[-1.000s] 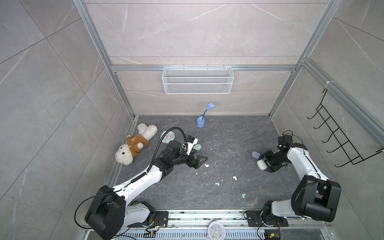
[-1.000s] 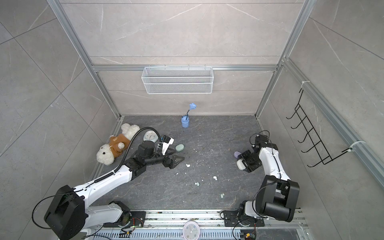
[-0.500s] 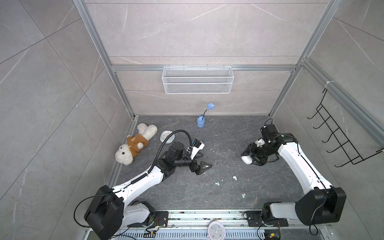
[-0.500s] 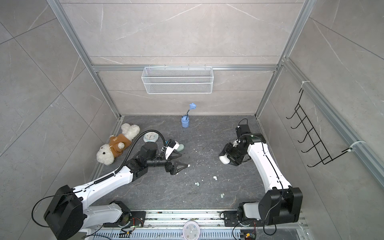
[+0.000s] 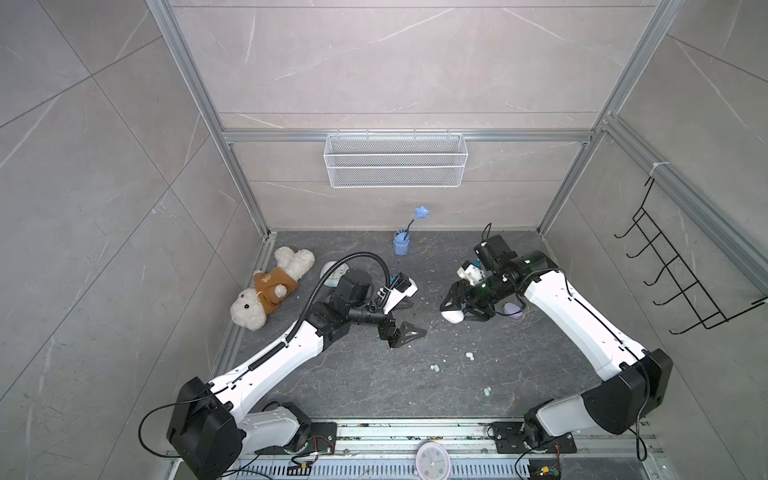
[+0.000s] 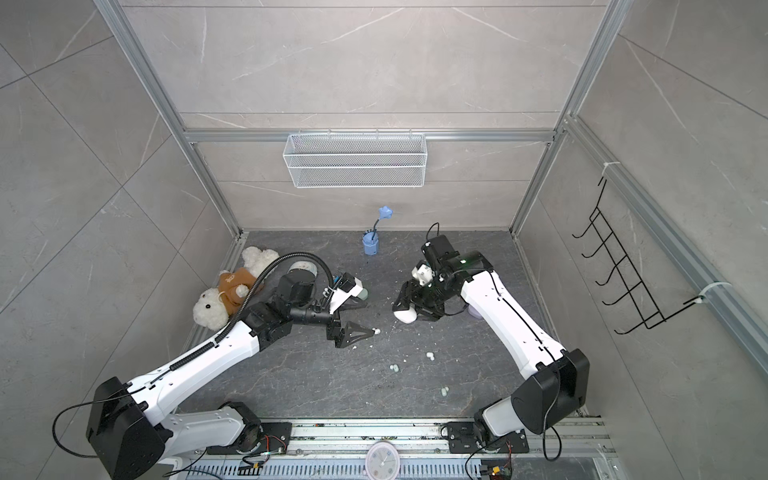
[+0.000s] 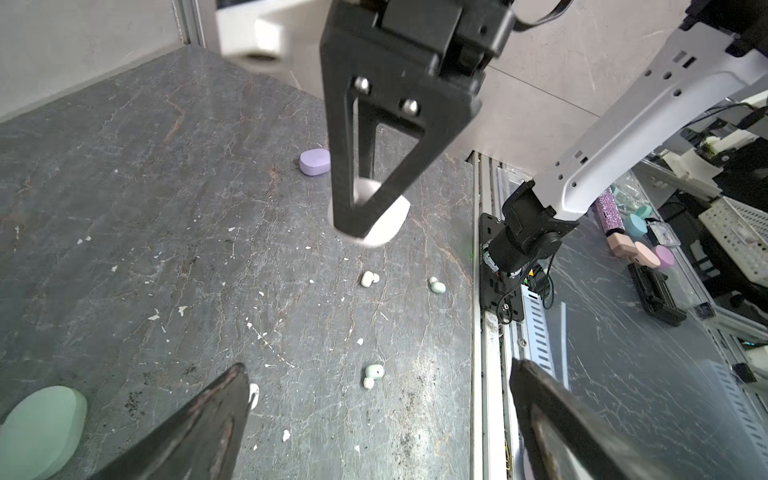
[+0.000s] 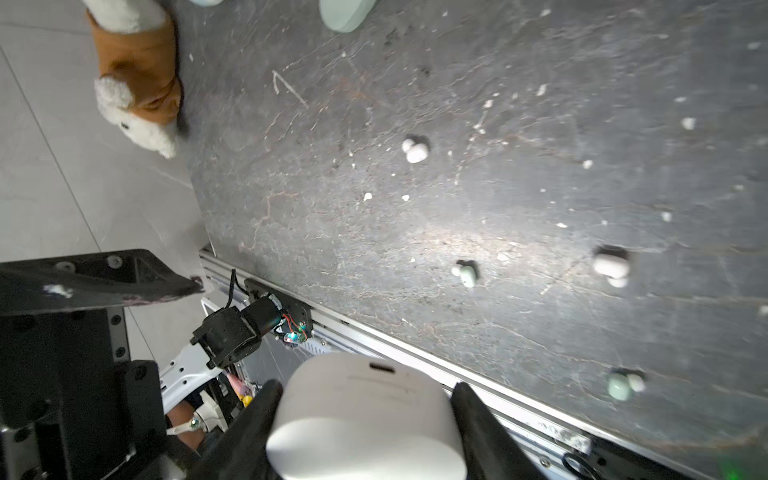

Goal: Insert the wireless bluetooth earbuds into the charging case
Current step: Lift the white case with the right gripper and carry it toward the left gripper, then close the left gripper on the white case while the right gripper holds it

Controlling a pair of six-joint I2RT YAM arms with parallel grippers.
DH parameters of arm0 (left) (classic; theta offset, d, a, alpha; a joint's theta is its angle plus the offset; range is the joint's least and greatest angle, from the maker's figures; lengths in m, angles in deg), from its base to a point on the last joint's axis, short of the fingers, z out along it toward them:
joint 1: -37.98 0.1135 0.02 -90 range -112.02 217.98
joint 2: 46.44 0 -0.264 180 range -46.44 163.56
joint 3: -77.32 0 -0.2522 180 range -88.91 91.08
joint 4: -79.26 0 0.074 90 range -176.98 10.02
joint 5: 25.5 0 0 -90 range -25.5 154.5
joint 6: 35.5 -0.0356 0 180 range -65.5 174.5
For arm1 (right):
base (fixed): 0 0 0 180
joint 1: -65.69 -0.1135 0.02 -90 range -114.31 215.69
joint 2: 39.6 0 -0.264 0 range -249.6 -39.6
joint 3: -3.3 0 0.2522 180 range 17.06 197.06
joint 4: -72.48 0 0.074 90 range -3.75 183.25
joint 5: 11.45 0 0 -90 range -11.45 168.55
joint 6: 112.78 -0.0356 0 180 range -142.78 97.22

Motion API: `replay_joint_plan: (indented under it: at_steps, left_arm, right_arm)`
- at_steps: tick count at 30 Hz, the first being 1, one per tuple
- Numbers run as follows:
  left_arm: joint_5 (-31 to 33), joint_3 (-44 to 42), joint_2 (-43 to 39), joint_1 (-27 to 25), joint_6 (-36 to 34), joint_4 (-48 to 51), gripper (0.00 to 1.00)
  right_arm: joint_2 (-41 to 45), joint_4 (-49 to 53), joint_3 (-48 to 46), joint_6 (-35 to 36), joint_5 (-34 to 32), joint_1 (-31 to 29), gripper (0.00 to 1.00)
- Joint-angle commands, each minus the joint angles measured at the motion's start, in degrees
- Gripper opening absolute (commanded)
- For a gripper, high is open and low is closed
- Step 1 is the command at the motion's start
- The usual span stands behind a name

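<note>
The left gripper (image 5: 411,320) hangs wide open and empty over the dark floor (image 5: 374,395). Right of it, between the arms, lie a tiny glossy two-lobed mint earbud (image 5: 435,368), a white earbud (image 5: 469,355) and a second mint earbud (image 5: 487,390). The right gripper (image 5: 459,312) clamps a rounded white charging case (image 5: 453,318), whose small dark port (image 8: 382,366) only the right wrist view shows.

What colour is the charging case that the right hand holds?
The charging case is plain white; the right wrist view shows it best.
</note>
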Motion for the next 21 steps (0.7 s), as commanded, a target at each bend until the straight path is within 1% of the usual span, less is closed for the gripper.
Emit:
replay_joint_plan:
  at_steps: [1,5,8,12,17,21]
  left_arm:
    - [-1.5,2.0,0.0,-0.3,-7.3,9.0,0.99]
    - [-1.4,0.9,-1.5,-0.3,-8.7,8.6,0.97]
    - [-0.4,0.6,-1.9,-0.3,-10.0,9.0,0.93]
    - [0.7,1.0,-1.5,-0.3,-11.1,9.2,0.89]
    - [0.8,1.9,-0.7,-0.3,-11.2,6.9,0.82]
    - [-1.5,2.8,0.4,-0.3,-11.3,6.3,0.76]
  right_arm:
    - [-0.9,-6.1,0.6,0.2,5.3,-2.8,0.56]
    - [-1.5,-9.6,0.7,0.4,7.7,-5.4,0.56]
    - [-1.5,-11.7,0.3,0.4,9.8,-6.7,0.56]
    - [-1.7,-11.1,0.2,1.2,10.1,-7.7,0.56]
    - [-2.0,-11.0,-0.5,1.3,10.3,-8.9,0.56]
    - [-2.0,-11.6,-0.5,1.1,10.4,-9.4,0.56]
